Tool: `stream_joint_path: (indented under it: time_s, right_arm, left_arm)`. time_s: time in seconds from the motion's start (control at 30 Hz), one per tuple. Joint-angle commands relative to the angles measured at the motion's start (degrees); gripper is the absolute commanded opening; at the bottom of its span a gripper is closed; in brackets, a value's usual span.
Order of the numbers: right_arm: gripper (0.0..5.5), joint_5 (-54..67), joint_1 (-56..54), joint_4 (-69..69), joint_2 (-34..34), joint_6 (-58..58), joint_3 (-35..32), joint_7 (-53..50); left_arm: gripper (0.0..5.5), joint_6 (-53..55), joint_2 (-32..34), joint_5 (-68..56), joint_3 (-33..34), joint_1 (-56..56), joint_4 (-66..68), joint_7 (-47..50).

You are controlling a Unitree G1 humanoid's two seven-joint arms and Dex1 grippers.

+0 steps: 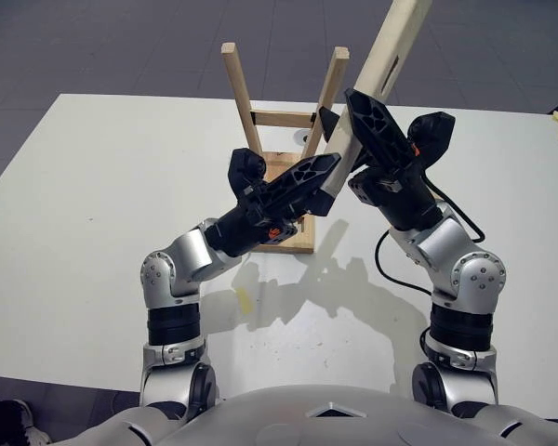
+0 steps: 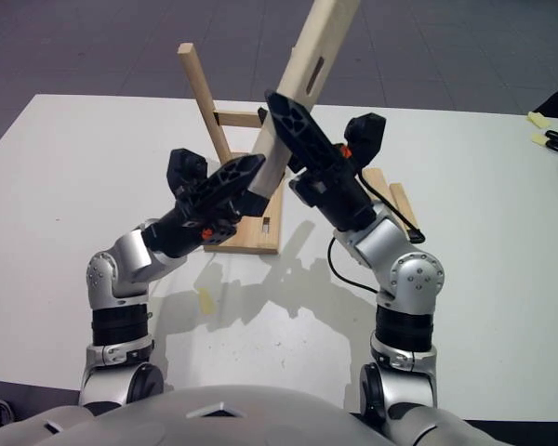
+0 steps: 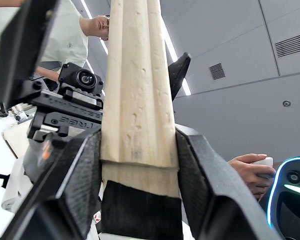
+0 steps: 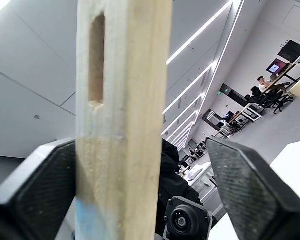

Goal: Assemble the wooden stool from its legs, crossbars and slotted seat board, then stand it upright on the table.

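- The wide white table [image 1: 93, 204] lies under everything, and your two arms meet over its middle.
- The half-built stool sits at the centre towards the far side. Its flat pale wooden seat board [image 2: 251, 237] lies on the table. Two upright wooden legs [image 1: 240, 93] rise from it, splaying a little, with a short wooden crossbar [image 1: 281, 118] joining them.
- Between the arms you've got the long pale wooden leg with a slot cut in it [image 1: 400, 28]. It is held clear of the table above the seat board, tilted so its top leans away and to the right.
- Your left arm has its elbow low near the front edge, forearm rising forward and to the right. The left gripper [image 1: 327, 184] is clamped on the slotted leg's lower end, a finger pressed to each side.
- Your right arm bends at the elbow and angles up and to the left. The right gripper [image 1: 398, 107] is spread wide, with one finger lying along the leg and the other well apart.
- Two loose wooden sticks [image 2: 402, 204] lie beside your right forearm.
- A small yellow scrap [image 1: 245, 299] sits near your left elbow.
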Motion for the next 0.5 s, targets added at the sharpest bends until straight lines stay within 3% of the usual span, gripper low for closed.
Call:
stream_joint_path:
  time_s: [0.03,0.27,0.4,0.5]
  right_arm:
    - [3.36,0.4,0.47,-0.91,-0.51,0.08,0.53,-0.1]
    - [2.22,-0.08,0.86,-1.36,-0.5,-0.95,0.5,-0.68]
    - [2.13,-1.62,0.86,-1.22,-0.74,-2.2,0.09,-1.35]
    - [2.09,-2.66,1.19,-1.29,-0.96,-2.76,0.02,-1.63]
  left_arm:
    - [2.03,-0.7,0.34,-0.31,-0.27,-0.55,-0.6,-0.01]
    - [2.03,-2.25,-0.52,-0.31,-0.65,0.37,-1.55,2.39]
    - [2.03,-3.29,-0.62,-0.31,-0.64,0.22,-1.59,5.31]
    - [2.71,-3.85,-0.15,-0.31,-0.81,0.19,-1.75,7.67]
